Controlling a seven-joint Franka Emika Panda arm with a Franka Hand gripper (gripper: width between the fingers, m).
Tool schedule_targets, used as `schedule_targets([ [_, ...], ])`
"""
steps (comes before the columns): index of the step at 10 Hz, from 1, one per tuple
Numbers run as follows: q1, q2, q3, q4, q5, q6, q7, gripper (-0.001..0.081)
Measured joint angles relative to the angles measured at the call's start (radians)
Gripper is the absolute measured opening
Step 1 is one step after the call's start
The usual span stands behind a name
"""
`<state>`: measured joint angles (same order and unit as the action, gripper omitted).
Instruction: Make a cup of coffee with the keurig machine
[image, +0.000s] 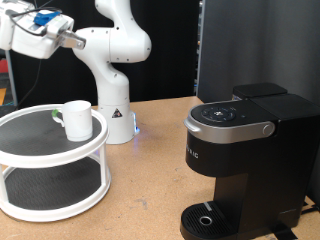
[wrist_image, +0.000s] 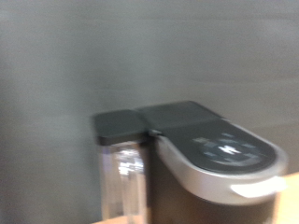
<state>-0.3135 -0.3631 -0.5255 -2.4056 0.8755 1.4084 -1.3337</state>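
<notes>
The white cup (image: 77, 117) stands upright on the top tier of a white two-tier round stand (image: 40, 152) at the exterior view's left. The black keurig machine (image: 245, 150) stands at the exterior view's right with its silver-grey lid handle down and its round drip base (image: 205, 220) bare. My gripper (image: 12, 38) is raised high at the exterior view's top left, well above the cup and far from the machine. Its fingers are not clear. The wrist view shows no fingers, only the keurig machine (wrist_image: 210, 154) from a distance with its clear water tank (wrist_image: 121, 177).
The arm's white base (image: 115, 115) stands on the wooden table behind the stand. A dark panel (image: 250, 45) rises behind the machine. Bare wooden tabletop (image: 145, 190) lies between the stand and the machine.
</notes>
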Motion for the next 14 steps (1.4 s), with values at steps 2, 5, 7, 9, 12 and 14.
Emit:
schedule_targets([
  [2,-0.028,-0.024,-0.003,-0.043,0.028,0.088,0.011,0.0007],
  [5,-0.064,-0.032,-0.037,-0.052,0.022,0.069,0.013,0.0007],
  [7,-0.063,-0.031,-0.031,-0.054,0.021,0.097,0.016,0.0007],
  [9,-0.068,-0.031,-0.029,-0.063,0.024,0.175,0.019,0.0007],
  [12,-0.084,-0.032,-0.062,-0.068,0.020,0.170,0.013,0.0007],
  [14,-0.086,-0.032,-0.086,-0.068,0.003,0.148,0.002,0.0007],
])
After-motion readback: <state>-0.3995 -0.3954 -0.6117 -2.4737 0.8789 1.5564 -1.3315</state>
